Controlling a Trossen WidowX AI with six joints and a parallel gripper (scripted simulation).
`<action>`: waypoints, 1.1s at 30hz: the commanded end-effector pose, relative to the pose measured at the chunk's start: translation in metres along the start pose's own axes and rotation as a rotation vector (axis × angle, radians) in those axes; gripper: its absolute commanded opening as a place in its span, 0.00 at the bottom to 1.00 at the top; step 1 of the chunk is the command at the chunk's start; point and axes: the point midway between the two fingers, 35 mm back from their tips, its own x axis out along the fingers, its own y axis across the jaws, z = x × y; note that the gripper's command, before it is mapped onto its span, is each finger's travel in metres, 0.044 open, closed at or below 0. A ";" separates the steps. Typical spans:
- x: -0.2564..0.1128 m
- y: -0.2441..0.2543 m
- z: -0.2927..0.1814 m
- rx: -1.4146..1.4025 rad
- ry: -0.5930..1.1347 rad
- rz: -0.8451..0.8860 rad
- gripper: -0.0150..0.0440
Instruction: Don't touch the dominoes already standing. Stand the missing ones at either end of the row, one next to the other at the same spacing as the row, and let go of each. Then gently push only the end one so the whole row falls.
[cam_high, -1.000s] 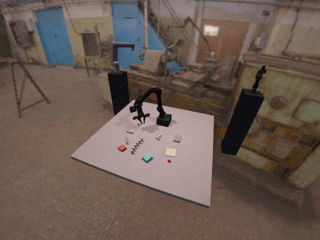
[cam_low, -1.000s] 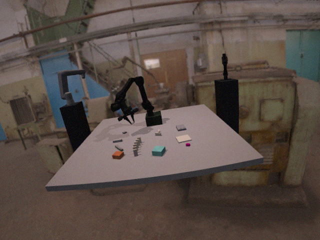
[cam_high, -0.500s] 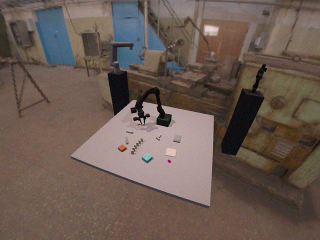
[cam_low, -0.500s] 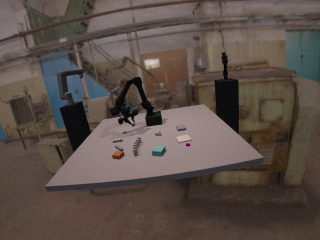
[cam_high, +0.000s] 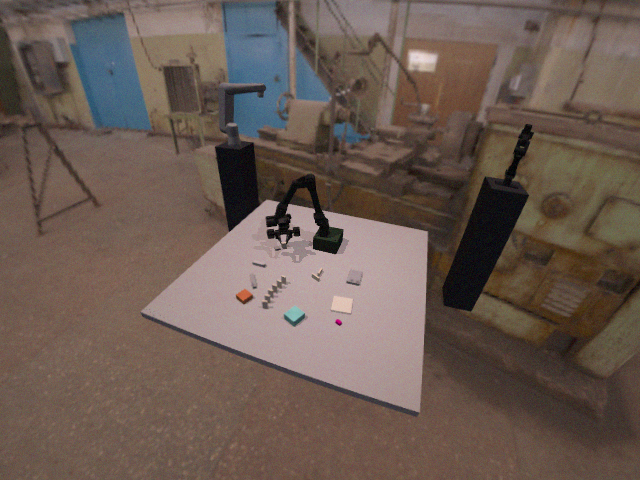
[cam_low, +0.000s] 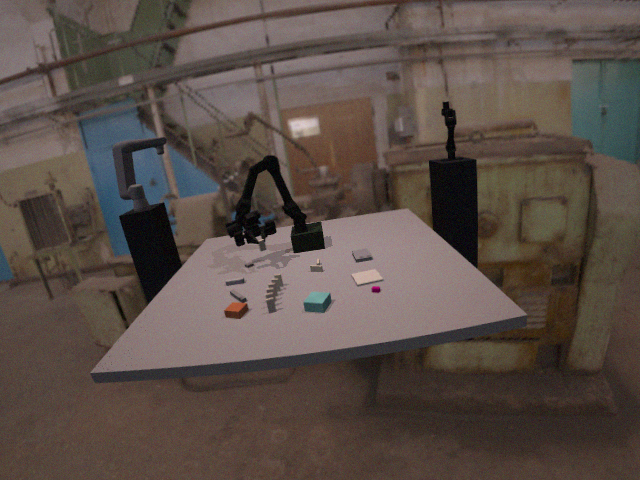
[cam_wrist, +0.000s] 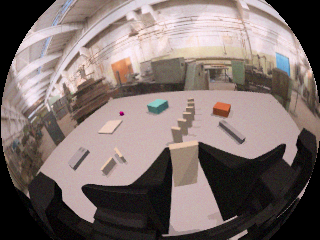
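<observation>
My gripper (cam_high: 283, 239) (cam_low: 261, 240) (cam_wrist: 183, 149) is shut on a pale cream domino (cam_wrist: 184, 167) (cam_low: 262, 245). It holds the domino upright above the table, behind the row and short of its near end in the wrist view. A row of several standing cream dominoes (cam_high: 274, 290) (cam_low: 271, 294) (cam_wrist: 182, 126) runs away from the gripper, evenly spaced. Two loose cream dominoes lie close together beside the row: one (cam_high: 315, 277) (cam_low: 316, 268) (cam_wrist: 108, 165) and a second (cam_high: 321, 270) (cam_wrist: 119, 154).
An orange block (cam_high: 244, 296) (cam_wrist: 221, 109) and grey bars (cam_high: 253, 280) (cam_high: 258, 264) lie on one side of the row. A teal block (cam_high: 294, 315) (cam_wrist: 158, 105), cream tile (cam_high: 341, 304), magenta piece (cam_high: 338, 322) and grey box (cam_high: 354, 276) lie on the other.
</observation>
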 end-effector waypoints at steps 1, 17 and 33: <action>-0.009 0.000 0.003 -0.037 -0.117 -0.061 0.44; -0.015 0.000 0.005 -0.058 -0.183 -0.099 0.44; -0.008 -0.006 -0.017 -0.058 -0.181 -0.098 0.44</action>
